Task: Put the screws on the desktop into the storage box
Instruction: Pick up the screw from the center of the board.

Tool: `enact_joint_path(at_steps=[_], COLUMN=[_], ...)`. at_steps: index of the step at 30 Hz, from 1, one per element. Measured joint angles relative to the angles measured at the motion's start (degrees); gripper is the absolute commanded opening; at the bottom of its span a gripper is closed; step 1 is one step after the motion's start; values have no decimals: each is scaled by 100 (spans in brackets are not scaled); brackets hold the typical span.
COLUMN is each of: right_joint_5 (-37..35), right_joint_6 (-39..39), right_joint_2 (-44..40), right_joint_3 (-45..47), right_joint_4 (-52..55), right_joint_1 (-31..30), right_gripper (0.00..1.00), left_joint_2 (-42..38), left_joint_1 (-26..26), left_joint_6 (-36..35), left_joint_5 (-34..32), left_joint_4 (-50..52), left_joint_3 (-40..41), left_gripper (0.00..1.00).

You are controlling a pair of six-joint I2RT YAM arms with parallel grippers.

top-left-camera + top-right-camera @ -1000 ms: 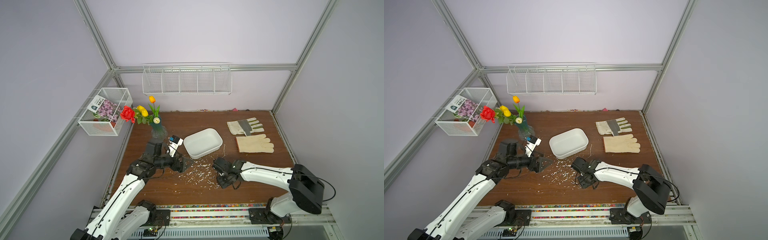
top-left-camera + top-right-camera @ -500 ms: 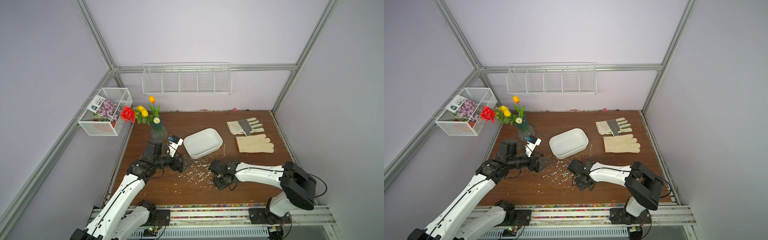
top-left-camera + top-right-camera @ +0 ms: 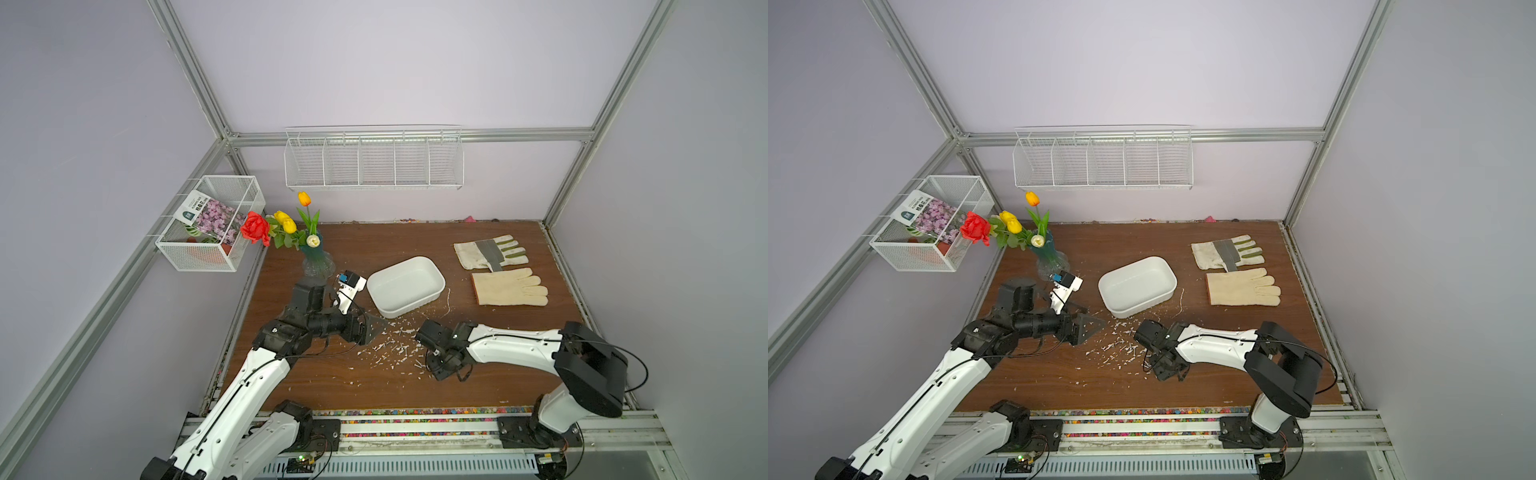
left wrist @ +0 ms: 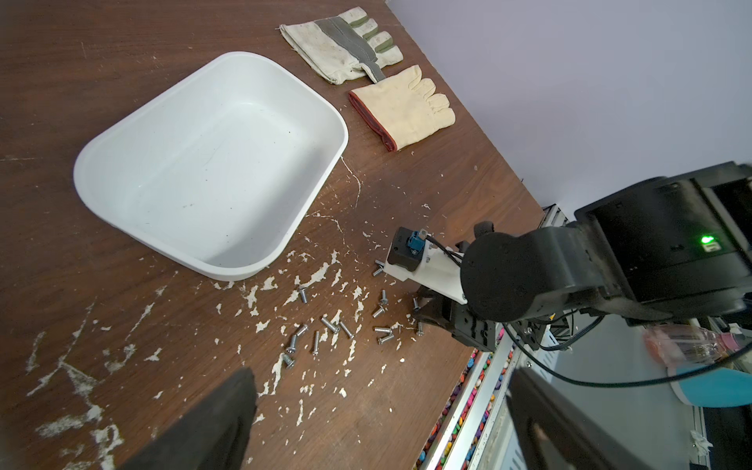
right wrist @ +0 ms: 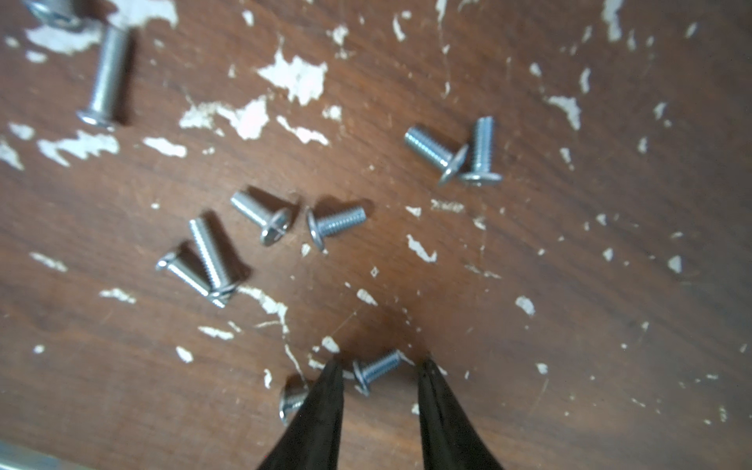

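A: How is the surface (image 3: 374, 245) laid out?
B: The box (image 3: 415, 306) stands near its middle, turned askew to the edges. Two gloves (image 3: 509, 286) lie flat, side by side, between the box and the right edge.
A: And the grippers?
B: The left gripper (image 4: 380, 372) hovers above the surface off the box's front left corner, jaws spread wide. The right gripper (image 5: 380, 362) points down at the surface between the box and the front edge, jaws a little apart.
A: The screws?
B: The screws (image 4: 329, 324) lie loose on the surface among white flecks (image 4: 313, 280), scattered between the box and the front edge. One screw (image 5: 376, 370) lies on its side between the right gripper's jaws, its head just beside one of them. I can't tell whether they touch. Another is half hidden behind that same jaw.
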State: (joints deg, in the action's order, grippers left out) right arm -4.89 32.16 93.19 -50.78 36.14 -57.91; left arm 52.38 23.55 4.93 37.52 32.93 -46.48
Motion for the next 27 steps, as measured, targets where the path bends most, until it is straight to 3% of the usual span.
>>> enact_joint_path(at_steps=[27], right_joint_5=[-83], right_joint_6=[22], right_joint_2=[157], right_joint_3=[-155], right_joint_4=[-2], right_joint_1=[-63], right_gripper=[27], left_joint_2=[0], left_joint_1=[0], left_joint_6=[0], left_joint_5=[-9], left_joint_4=[0], left_joint_3=[0], left_gripper=[100])
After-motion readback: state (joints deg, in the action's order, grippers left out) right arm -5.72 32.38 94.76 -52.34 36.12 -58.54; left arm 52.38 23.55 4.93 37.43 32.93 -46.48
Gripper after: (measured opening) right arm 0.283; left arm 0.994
